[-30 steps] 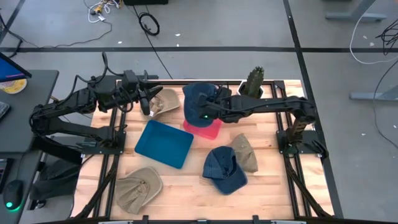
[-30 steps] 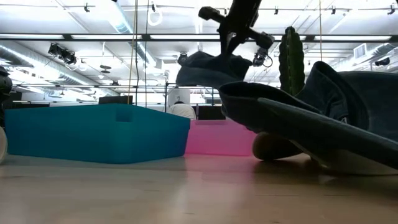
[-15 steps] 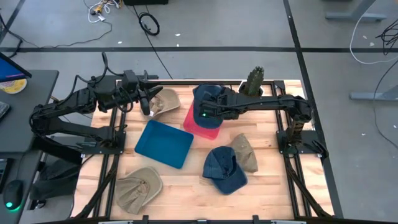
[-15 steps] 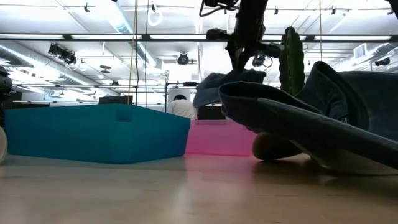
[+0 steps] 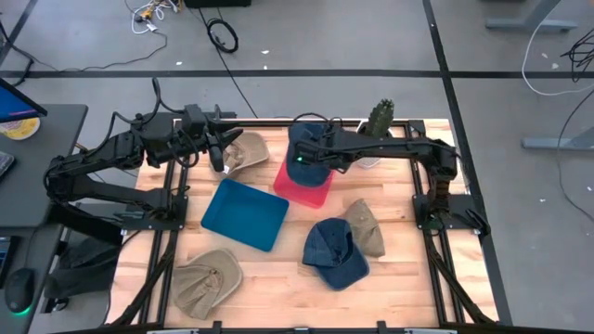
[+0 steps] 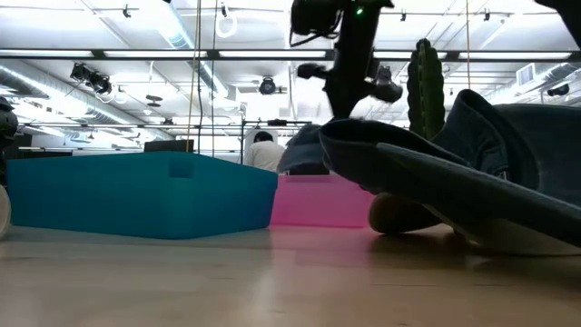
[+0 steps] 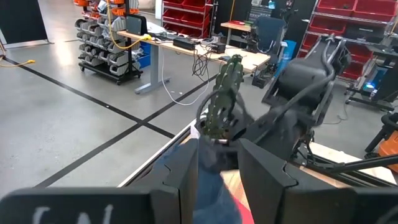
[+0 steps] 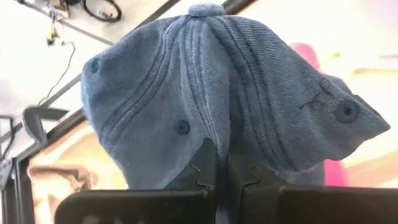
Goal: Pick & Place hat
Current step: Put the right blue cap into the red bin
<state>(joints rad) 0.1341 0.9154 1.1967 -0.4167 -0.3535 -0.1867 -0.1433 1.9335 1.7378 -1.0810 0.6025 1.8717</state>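
My right gripper (image 5: 303, 160) hangs over the pink bin (image 5: 299, 188), shut on a blue denim hat (image 5: 311, 144). In the low view the hat (image 6: 304, 154) sits just under the gripper (image 6: 349, 86), its lower edge about level with the bin's rim (image 6: 318, 179). The right wrist view is filled by the hat's crown (image 8: 217, 81). My left gripper (image 5: 221, 148) waits open at the table's far left, beside a tan hat (image 5: 246, 151) lying flat on the table. My right gripper pinches a bunched fold of the denim hat's crown (image 8: 219, 140) between its two fingers (image 8: 207, 165), coming from above and pointing down. The hat hangs below the fingers over the pink bin. Whether its lower edge touches the bin cannot be told.
A teal tray (image 5: 244, 214) lies left of the pink bin. A second blue hat (image 5: 334, 252) and a tan hat (image 5: 368, 228) lie near the table's middle right, another tan hat (image 5: 206, 278) at the near left. A cactus (image 5: 380, 121) stands at the far edge.
My right gripper has come down with the denim hat, a little, still above the pink bin's rim, drifting slightly toward the table's right. It stays shut on the hat.
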